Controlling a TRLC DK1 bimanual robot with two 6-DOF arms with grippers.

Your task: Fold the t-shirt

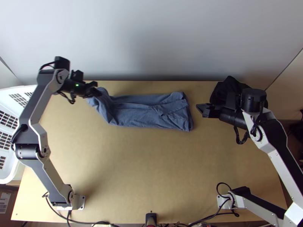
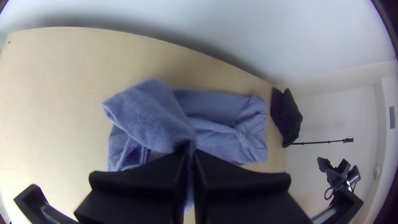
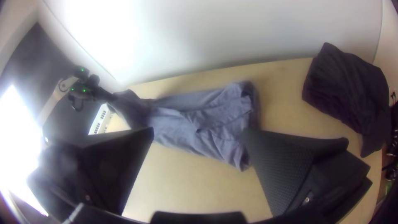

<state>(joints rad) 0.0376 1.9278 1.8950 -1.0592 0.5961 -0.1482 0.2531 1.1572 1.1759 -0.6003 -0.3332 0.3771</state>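
We see the blue t-shirt (image 1: 140, 115) lying in a long folded strip, left to right, near the far edge of the light wooden table (image 1: 151, 162). Our left gripper (image 1: 97, 90) has its fingers clamped on the shirt's left end, which rises bunched. Our right gripper (image 1: 203, 109) is high above the table, fingers wide apart. Dark cloth (image 1: 231, 82) lies at far right.
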